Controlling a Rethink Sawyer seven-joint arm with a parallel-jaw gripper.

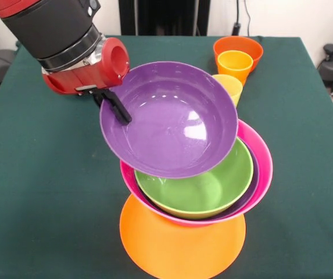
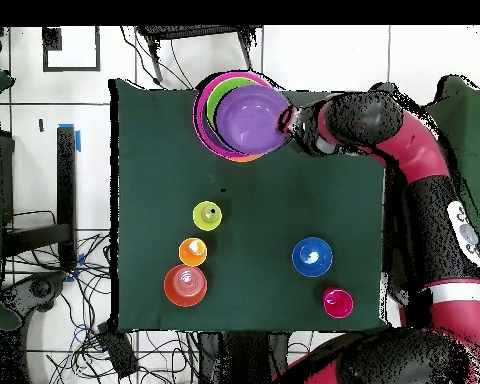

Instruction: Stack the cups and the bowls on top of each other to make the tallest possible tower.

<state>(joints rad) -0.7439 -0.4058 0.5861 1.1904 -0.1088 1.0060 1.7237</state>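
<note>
Tool grips one purple bowl above four stacked bowls.

1. The flat table cloth is plain dark green, with no pattern.
2. The wide glossy plastic bowl at the pile's base is orange.
3. The large glossy plastic bowl above it is bright pink.
4. The round plastic bowl nested in the pink one is lime green; a thin purple rim shows around it.
5. The tilted glossy bowl on top is purple, with white glints.
6. The small plastic bowl standing alone is blue.
7. The small tumbler near it looks pink-red.
8. The small translucent tumbler is yellow.
9. The narrow smooth tumbler is orange-yellow.
10. The small bowl behind it is red-orange.
11. The robot arm is red and black.
</note>
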